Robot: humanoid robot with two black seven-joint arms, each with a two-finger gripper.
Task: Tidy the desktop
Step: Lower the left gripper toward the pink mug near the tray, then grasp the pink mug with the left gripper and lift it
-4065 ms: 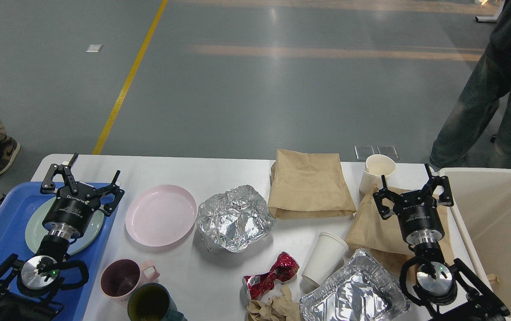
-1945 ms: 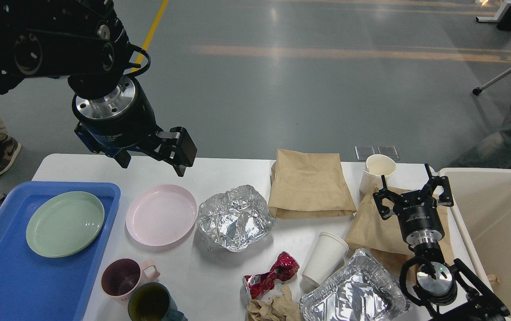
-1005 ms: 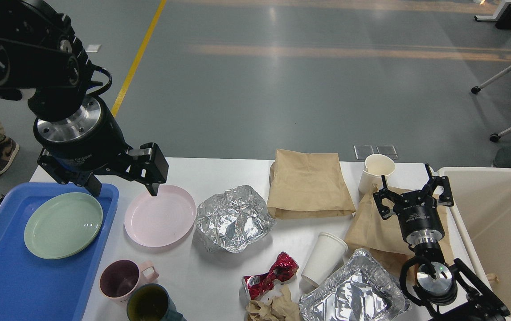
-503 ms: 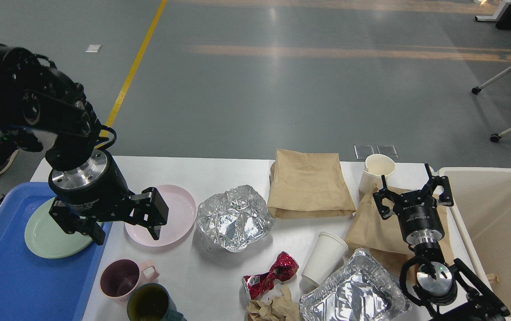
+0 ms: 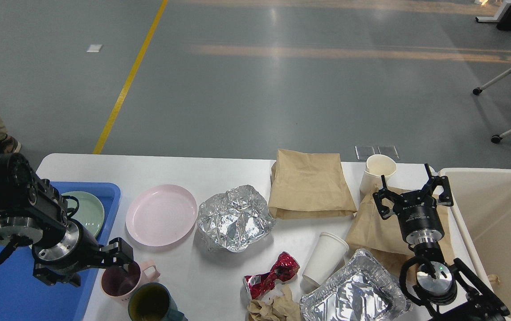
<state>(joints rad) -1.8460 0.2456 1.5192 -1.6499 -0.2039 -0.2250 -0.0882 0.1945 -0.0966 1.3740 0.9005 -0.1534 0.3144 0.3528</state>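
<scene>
Grey floor above, white desktop (image 5: 193, 171) below. Left gripper (image 5: 97, 267) lower left, fingers open, empty, by pink mug (image 5: 124, 278). Mug hard, breakable; grab rim. Right gripper (image 5: 411, 191) open, empty.

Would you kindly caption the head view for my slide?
Left gripper lowered at the pink mug, right gripper open above a paper bag on the cluttered desktop.

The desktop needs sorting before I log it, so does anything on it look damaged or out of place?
Yes. On the desktop, a red can lies crushed and twisted near the front edge, beside crumpled brown paper. A white paper cup is tipped on its side against a foil tray.
</scene>
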